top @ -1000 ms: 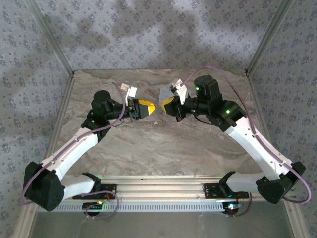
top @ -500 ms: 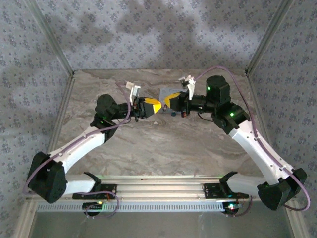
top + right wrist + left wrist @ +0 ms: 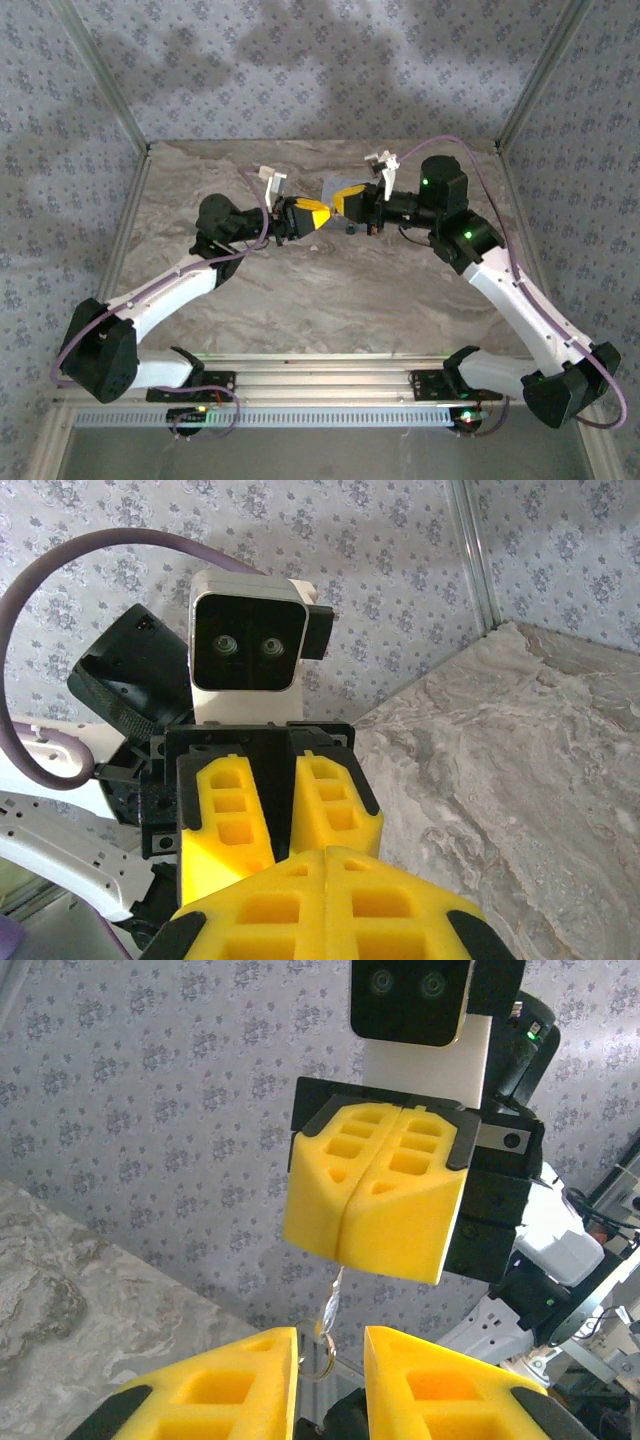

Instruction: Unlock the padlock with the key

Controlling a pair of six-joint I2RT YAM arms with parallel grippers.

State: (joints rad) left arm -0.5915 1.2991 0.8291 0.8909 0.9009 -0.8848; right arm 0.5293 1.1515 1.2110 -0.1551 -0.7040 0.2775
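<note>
Left claw (image 3: pixel 316 215) has swung in to face right claw (image 3: pixel 340 206), tips now nearly touching above the surface (image 3: pixel 330 310). Right claw pinched tight on key (image 3: pixel 333 1298), ring (image 3: pixel 318 1355) dangling just below it. Left claw narrow, and the dark bit in its gap is just background. Step: bringing left claw to key. Next needs fine alignment, then close left claw on key.

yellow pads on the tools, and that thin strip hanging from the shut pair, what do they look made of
Pads: matte, dull yellow with moulded square pockets, so probably foam or soft rubber. Thin strip: bright silvery glint, likely metal, perhaps a key; a small wire ring hangs below it.
</note>
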